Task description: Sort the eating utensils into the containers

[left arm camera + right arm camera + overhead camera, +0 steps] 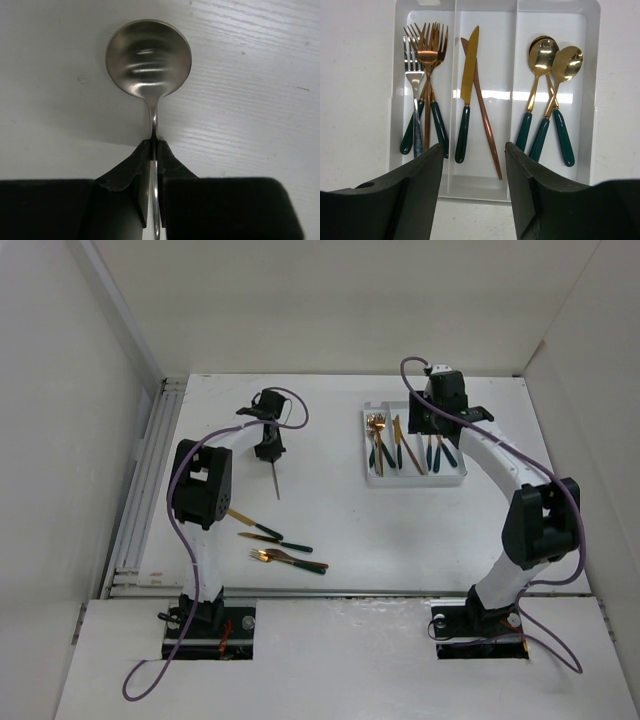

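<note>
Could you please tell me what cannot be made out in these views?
- Left wrist: silver spoon, handle end hidden inside the left gripper and cut off by the bottom edge.
- Top: loose utensils, too small to type each one; far end of the tray, under the right gripper.
- Right wrist: tray's near rim, behind the gripper; back spoon, bowl mostly behind another.

Tray far right, forks in left compartment, knives middle, spoons right
</note>
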You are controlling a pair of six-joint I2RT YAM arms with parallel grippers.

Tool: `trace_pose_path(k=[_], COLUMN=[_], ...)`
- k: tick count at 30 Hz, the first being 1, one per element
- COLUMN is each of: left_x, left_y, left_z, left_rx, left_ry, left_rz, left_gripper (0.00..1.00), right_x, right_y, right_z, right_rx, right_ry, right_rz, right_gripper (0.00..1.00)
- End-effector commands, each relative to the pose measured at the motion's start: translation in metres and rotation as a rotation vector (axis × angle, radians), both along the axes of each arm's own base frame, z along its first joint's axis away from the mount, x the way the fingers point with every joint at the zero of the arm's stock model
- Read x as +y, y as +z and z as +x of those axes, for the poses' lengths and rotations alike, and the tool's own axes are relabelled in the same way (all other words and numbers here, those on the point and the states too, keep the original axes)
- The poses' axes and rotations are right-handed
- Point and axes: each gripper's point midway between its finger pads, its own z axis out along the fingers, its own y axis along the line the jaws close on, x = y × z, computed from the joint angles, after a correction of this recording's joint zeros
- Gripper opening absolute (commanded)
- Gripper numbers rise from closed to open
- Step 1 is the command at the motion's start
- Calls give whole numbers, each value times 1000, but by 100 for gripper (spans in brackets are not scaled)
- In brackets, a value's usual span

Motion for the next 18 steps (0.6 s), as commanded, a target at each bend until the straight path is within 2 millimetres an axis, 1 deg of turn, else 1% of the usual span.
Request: trace_pose_path(k=[1,3,4,5,6,7,8,9,10,11,12,13,14,15,16,17,18], left_x=[-18,-22,-30,-32,-37,-37,-41,-45,-45,-50,-56,-60,-61,-67,-68,-69,-76], left_y=[-33,-29,-21,-14,-5,2,26,39,53,73,95,110,123,142,150,162,171], left_z=[-38,-39,-36,-29,-24,-17,-2,6,14,22,32,38,42,43,47,48,46], left_rx=[159,157,148,133,114,99,42,2,-27,-80,-133,-173,-207,-243,-262,-287,-300], left_ry=[-66,-75,-92,-79,-90,-76,-85,-97,-90,-105,-126,-131,-137,-163,-160,-165,-186], left_rz=[-87,-112,-154,-186,-212,-239,-281,-302,-325,-349,-381,-402,-410,-444,-453,-458,-472], left_gripper=[0,0,0,0,0,0,0,0,0,0,0,0,0,0,0,0,0], right_x=[-6,-4,-3,2,4,7,22,28,39,50,77,94,113,146,162,183,208], right_y=[29,25,31,31,30,40,43,41,50,53,55,55,65,67,69,75,86], right_z=[3,1,0,-4,-7,-7,-12,-17,-20,-21,-32,-38,-40,-54,-58,-55,-64], right_rx=[-88,-77,-90,-88,-89,-124,-134,-138,-168,-179,-184,-184,-216,-209,-209,-224,-231], right_ry=[-10,1,15,39,52,64,108,124,156,187,263,301,338,424,453,470,532], right_rz=[-3,3,3,22,32,48,66,68,86,98,121,155,209,264,302,375,433], right_gripper=[58,57,55,55,55,55,55,55,55,57,57,58,58,59,59,61,64])
